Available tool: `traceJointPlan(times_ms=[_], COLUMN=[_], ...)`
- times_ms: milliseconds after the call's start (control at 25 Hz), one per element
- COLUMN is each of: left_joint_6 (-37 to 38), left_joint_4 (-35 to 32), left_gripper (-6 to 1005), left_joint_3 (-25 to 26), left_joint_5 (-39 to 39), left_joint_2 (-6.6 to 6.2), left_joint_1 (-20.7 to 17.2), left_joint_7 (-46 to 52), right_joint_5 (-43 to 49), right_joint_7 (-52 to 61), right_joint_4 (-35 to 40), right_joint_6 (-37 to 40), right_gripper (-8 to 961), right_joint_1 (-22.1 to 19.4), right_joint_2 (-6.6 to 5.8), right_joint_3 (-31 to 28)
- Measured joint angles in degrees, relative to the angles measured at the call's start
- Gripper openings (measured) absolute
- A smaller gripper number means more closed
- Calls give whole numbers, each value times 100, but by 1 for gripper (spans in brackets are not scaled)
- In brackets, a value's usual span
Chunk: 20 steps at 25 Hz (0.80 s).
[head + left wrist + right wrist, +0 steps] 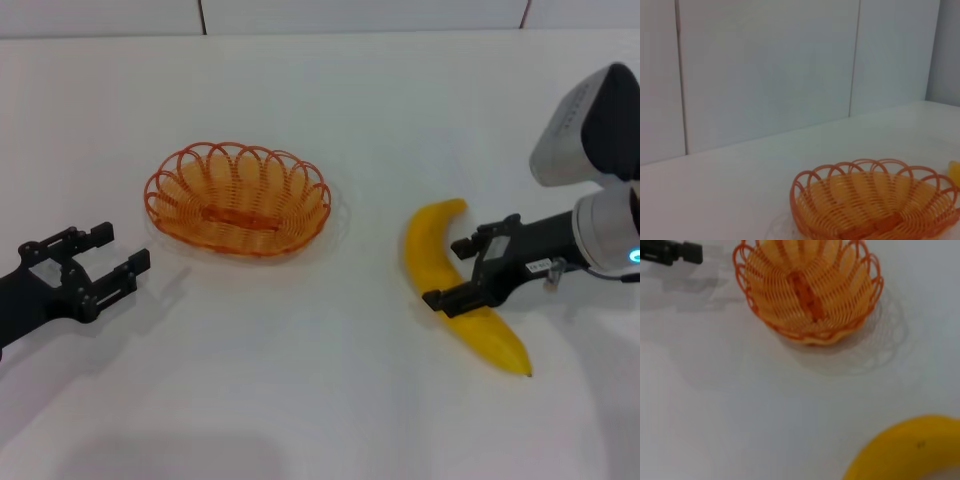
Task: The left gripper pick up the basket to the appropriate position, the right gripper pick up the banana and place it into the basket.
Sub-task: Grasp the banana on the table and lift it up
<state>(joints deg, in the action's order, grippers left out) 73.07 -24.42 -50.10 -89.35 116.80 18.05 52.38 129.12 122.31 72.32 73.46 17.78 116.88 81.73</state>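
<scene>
now, right tool: spread, straddling the banana
left tool: spread, sitting beside the basket

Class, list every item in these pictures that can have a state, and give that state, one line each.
basket: upright on the table, empty, not held.
banana: lying on the table, unpeeled, between the right gripper's fingers.
left gripper: open, beside the basket, apart from it.
right gripper: open, straddling the banana.
</scene>
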Motion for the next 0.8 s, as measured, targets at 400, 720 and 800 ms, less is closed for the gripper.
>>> traceJointPlan(times_ms=[400,720,800], left_joint_6=[-13,-12,-12], left_joint_4=[-1,53,54], left_gripper=[616,615,615], left_joint_3=[0,0,0], left_joint_5=[-4,-4,-6], left_joint_2=[0,9,9], left_joint_1=[16,75,75], left_joint_7=[-7,-43,-44], right_joint_5=[9,26,26], right_joint_7=[10,19,26], right_joint_4=[-392,-457,-457], right_joint_6=[-147,-227,-232], right_gripper=[879,880,880], right_joint_1=[255,278,278], right_joint_2=[2,2,2], right_joint_3=[37,56,50])
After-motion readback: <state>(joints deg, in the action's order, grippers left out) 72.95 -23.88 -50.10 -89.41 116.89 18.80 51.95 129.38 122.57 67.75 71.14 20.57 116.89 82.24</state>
